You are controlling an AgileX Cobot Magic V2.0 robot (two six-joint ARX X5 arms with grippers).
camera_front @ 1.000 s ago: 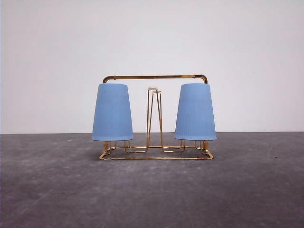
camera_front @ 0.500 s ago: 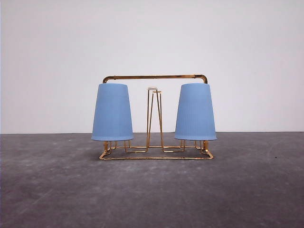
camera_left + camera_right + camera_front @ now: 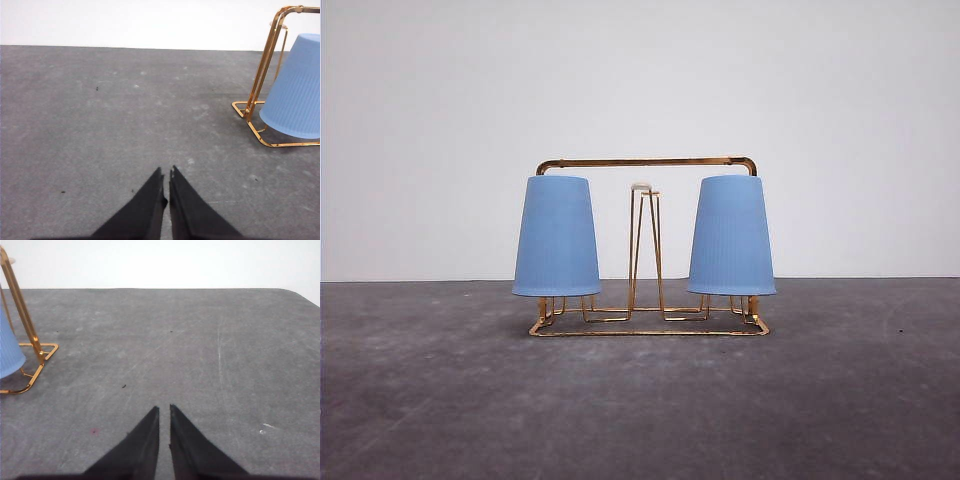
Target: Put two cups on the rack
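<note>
**Both cups are sitting on the rack, and my fingers are resting empty**

Nearest to me, my left fingers (image 3: 166,186) are lying pressed together with nothing between them, low over the bare grey desk (image 3: 640,420). My right fingers (image 3: 164,422) are doing the same on the other side, tips nearly touching and holding nothing. I judge they are parked well apart from the rack because the placing work looks finished and there is nothing left to carry.

Farther out, in the middle of the desk, the rack (image 3: 648,162) is standing upright on its rectangular base. The left cup (image 3: 556,237) and the right cup (image 3: 731,236) are hanging upside down over the outer pegs, rims flared just above the base wire, so they can drain and cannot slide off. Between them the middle peg (image 3: 645,250) is standing bare, its white tip showing.

Behind everything, the plain white wall (image 3: 640,80) is closing off the scene.
</note>
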